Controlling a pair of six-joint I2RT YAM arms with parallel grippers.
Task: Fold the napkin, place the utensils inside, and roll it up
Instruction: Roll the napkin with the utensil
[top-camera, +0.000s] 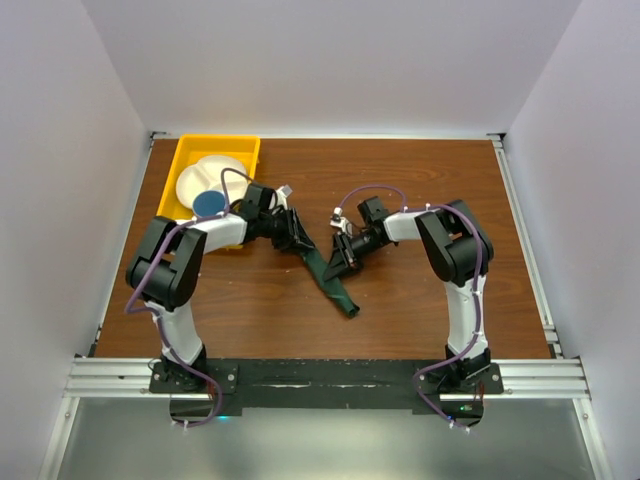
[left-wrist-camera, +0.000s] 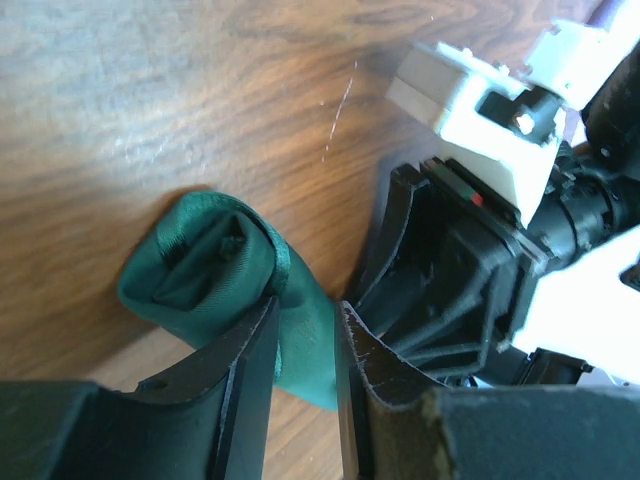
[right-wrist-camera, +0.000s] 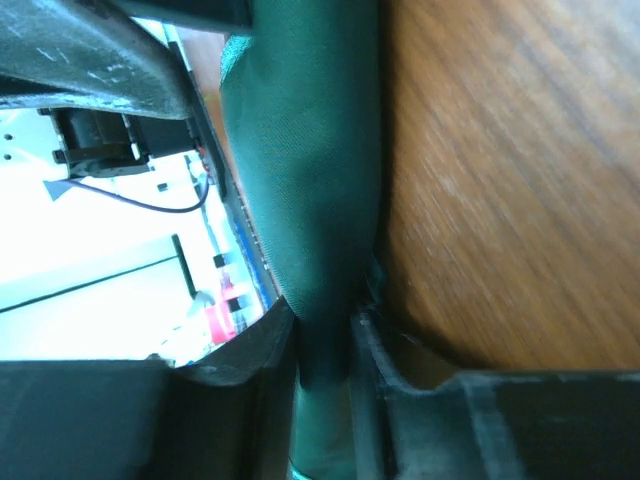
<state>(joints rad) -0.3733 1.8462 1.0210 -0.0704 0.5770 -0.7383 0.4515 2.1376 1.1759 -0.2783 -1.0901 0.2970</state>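
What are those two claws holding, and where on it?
Both pinch the rolled green napkin: the left gripper close to one end, the right gripper around mid-length.

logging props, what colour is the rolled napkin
Dark green, plain with a slight sheen; the left wrist view shows the napkin best.

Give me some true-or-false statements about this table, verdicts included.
1. The napkin is rolled into a long bundle. True.
2. The blue cup sits in the yellow tray. True.
3. The napkin lies in that tray. False: it is out over the wooden table, held between the two arms.
4. The left jaws gape empty. False: they are closed on the napkin.
5. The right jaws pinch the napkin. True.
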